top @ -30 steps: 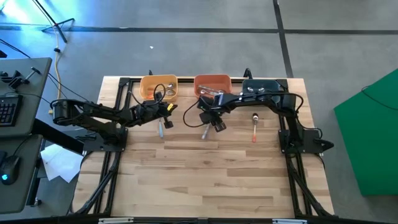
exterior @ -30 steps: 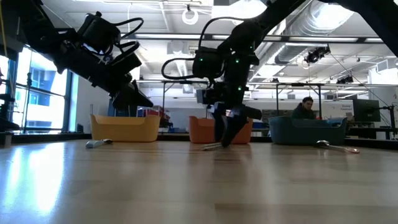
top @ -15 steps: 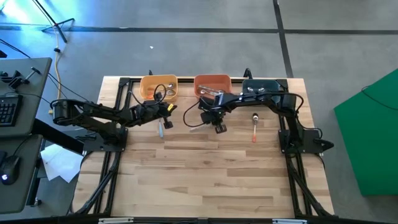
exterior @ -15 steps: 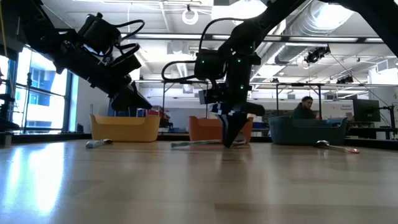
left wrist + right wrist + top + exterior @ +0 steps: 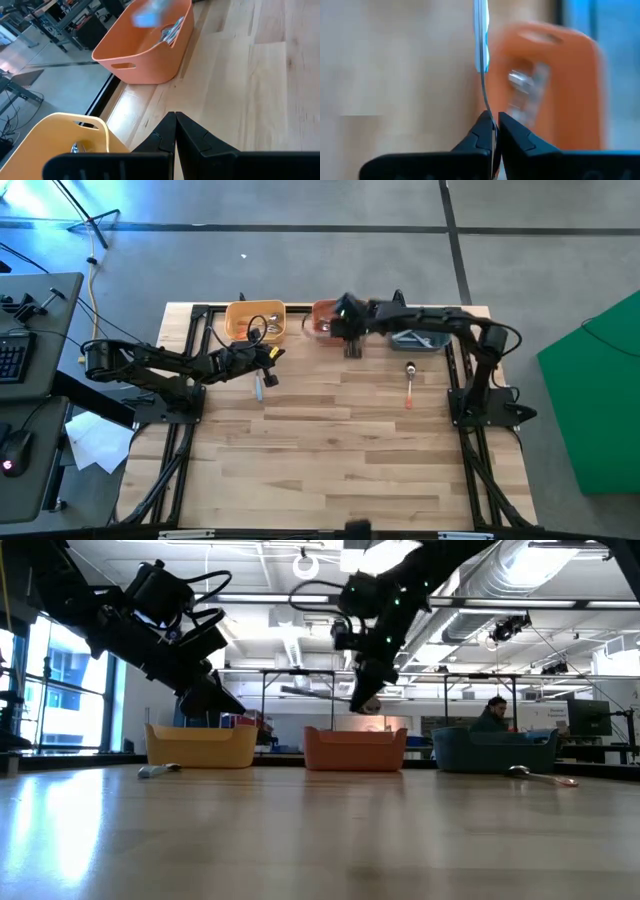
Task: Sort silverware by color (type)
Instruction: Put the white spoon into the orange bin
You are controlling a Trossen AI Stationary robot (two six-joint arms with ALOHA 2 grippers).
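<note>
My right gripper [image 5: 366,703] hangs above the orange bin [image 5: 355,750], shut on a spoon with a light-blue handle [image 5: 481,50]. The spoon shows as a thin line [image 5: 310,692] in the low view. My left gripper [image 5: 266,363] is shut on nothing and hovers in front of the yellow bin [image 5: 255,320]. Beside it, another blue-handled spoon [image 5: 258,387] lies flat on the table. A red-handled spoon [image 5: 408,385] lies flat in front of the dark teal bin [image 5: 425,330]. Silverware lies in the orange bin [image 5: 172,30]. My right gripper pinches the spoon between its two fingers at the thin silver part [image 5: 487,112] next to the blue handle; the end between the fingers is hidden by them. The fingers slant down from the far right. The spoon is lifted clear, roughly level, sticking out toward the table's left.
The three bins stand in a row along the far edge, with the arm bases at the left and right sides. The near half of the wooden table [image 5: 340,470] is bare. A person [image 5: 490,715] sits in the room beyond the teal bin.
My right gripper has shut on the blue-handled spoon that lay on the table in front of the orange bin. It swung the spoon round, then rose and went toward the far edge. The spoon is now lifted clear over the orange bin.
</note>
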